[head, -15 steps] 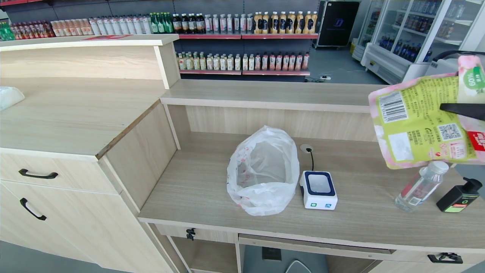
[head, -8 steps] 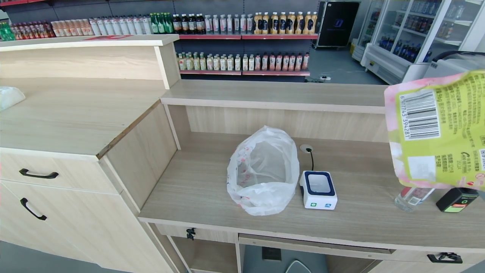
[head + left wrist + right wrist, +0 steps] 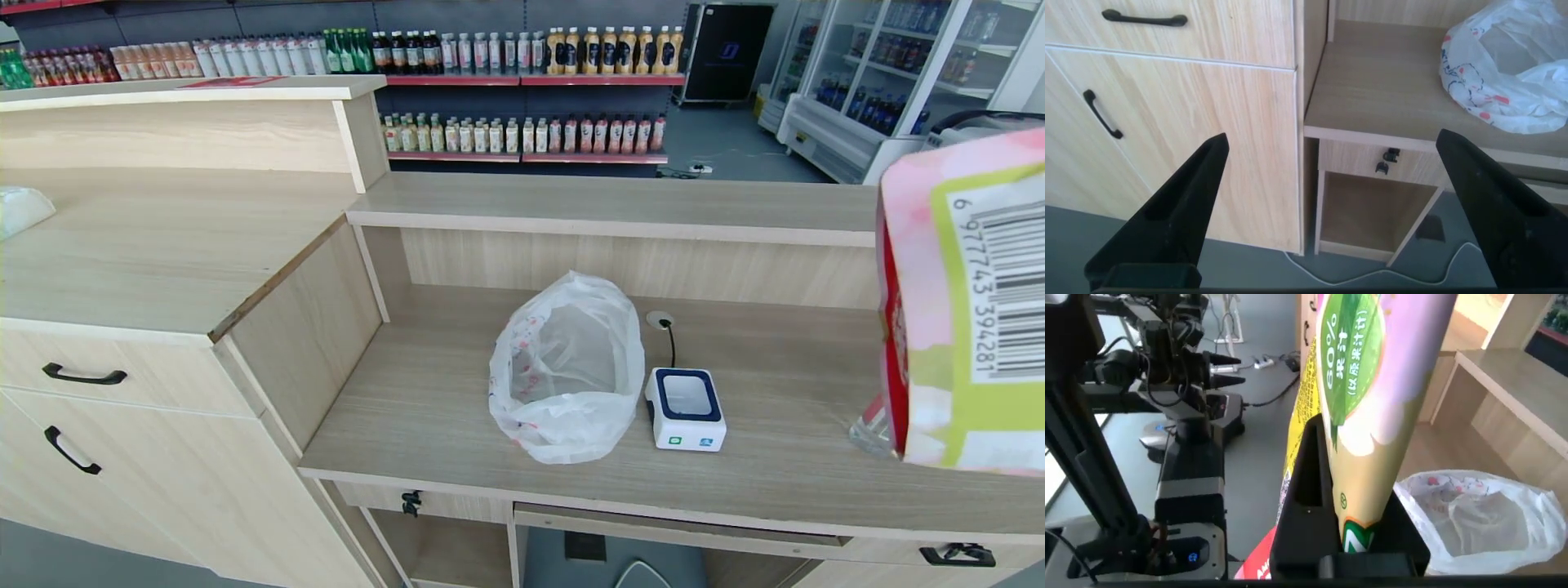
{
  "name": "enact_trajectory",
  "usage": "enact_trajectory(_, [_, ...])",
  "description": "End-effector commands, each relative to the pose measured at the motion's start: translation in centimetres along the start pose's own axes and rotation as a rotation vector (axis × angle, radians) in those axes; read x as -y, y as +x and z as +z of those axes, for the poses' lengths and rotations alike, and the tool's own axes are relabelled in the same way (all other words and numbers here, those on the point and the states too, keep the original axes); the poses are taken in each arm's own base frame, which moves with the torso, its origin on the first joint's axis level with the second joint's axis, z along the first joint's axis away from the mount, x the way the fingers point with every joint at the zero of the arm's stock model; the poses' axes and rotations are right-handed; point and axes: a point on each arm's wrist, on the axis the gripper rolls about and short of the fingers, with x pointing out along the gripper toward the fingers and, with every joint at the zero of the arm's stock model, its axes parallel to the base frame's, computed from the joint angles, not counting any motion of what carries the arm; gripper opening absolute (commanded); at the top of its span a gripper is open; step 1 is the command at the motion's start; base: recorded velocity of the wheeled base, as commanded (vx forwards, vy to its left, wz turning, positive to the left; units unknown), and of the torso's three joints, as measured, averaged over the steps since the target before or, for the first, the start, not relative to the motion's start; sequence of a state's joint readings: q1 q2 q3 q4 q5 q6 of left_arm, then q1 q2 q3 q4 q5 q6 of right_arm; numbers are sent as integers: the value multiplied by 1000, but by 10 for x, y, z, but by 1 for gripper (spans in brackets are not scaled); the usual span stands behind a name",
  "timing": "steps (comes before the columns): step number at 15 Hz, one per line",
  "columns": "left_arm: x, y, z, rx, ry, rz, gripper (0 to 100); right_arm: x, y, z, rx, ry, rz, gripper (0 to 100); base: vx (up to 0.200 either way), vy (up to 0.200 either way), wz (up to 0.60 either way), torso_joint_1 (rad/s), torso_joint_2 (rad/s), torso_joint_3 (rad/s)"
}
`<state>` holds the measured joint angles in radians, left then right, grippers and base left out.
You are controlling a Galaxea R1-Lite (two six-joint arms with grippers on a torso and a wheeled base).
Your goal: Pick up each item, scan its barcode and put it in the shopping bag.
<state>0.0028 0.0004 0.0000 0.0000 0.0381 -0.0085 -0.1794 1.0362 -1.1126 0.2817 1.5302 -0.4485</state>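
While the right claw [image 3: 1360, 518] clamps the snack pouch [image 3: 963, 310], the pouch now looms closer and larger at the head view's right edge, barcode toward the camera, well apart from the scanner [image 3: 686, 408], so scanning waits.

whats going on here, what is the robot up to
The right gripper is clamped on a pink-and-green snack pouch, held up at the right end of the counter with its barcode showing. It is not over the scanner, which sits beside the open shopping bag. The left gripper hangs open and empty, low by the drawers.
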Motion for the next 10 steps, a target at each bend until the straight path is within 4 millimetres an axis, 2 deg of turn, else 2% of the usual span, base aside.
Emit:
enact_trajectory(1, [0, 0, 0, 0, 1, 1, 100, -3, -1, 8, -2, -13, -12, 0, 0, 0, 0, 0, 0, 0])
enact_trajectory(3, [0, 0, 0, 0, 1, 2, 100, -4, -1, 10, -1, 19, -11, 0, 0, 0, 0, 0, 0, 0])
enact_trajectory(7, [0, 0, 0, 0, -1, -1, 100, 19, 7, 6, -13, 80, 0, 0, 0, 0, 0, 0, 0, 0])
enact_trajectory(10, [0, 0, 0, 0, -1, 1, 100, 7, 11, 10, -20, 102, 2, 0, 0, 0, 0, 0, 0, 0])
